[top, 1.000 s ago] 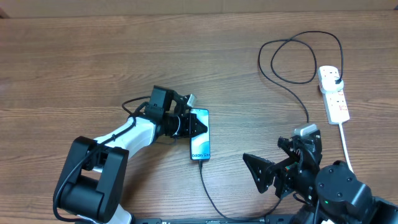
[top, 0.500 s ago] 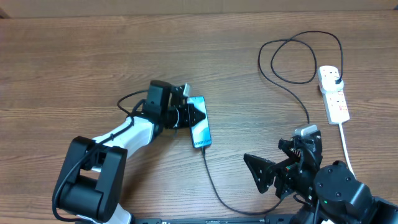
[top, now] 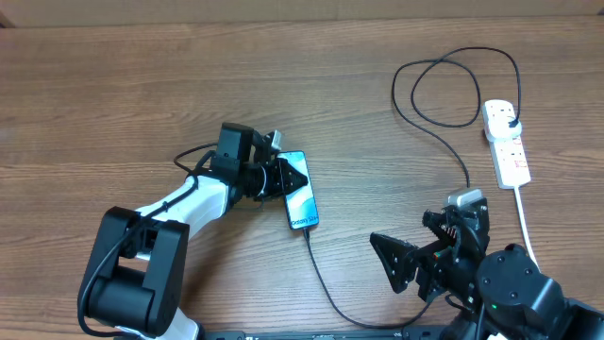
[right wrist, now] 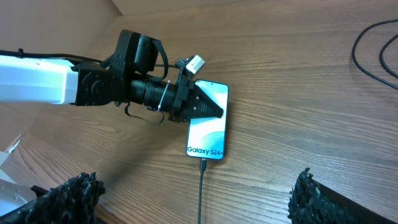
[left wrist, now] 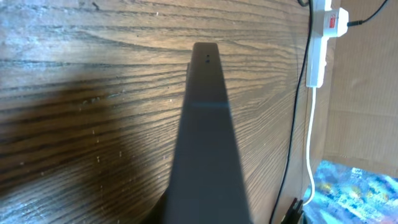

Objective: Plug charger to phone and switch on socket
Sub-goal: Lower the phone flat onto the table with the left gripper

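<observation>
Masking phone point(top: 303, 207) edge: left tool point(top: 292, 177)

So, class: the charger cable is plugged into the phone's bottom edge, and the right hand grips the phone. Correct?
No: it is the left hand that grips the phone, as the overhead view shows. The charger cable is plugged into the phone's bottom edge.

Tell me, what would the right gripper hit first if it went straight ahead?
Probably the charger trailing from the phone, then the phone itself; the right gripper is well above the table.
</observation>
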Robot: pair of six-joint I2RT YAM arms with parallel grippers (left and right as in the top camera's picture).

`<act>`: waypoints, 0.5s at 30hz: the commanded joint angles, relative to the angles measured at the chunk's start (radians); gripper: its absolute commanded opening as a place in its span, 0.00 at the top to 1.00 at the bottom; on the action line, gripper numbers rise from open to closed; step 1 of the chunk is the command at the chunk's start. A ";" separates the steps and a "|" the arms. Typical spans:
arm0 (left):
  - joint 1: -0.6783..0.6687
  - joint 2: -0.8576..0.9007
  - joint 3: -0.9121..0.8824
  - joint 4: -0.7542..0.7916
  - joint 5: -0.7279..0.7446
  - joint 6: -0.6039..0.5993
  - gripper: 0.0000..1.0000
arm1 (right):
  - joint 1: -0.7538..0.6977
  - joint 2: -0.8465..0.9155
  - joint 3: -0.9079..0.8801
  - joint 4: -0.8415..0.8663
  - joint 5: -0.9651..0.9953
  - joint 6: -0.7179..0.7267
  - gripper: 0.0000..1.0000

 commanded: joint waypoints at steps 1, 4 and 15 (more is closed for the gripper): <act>0.001 -0.009 0.011 0.005 0.039 0.074 0.86 | -0.002 0.001 0.002 0.014 0.011 0.004 0.00; 0.001 0.008 0.011 0.005 0.041 0.085 0.84 | -0.002 0.008 0.002 0.016 0.011 0.004 0.00; 0.000 0.229 0.011 0.015 0.130 0.087 0.91 | -0.002 0.069 0.002 0.011 0.010 0.004 0.00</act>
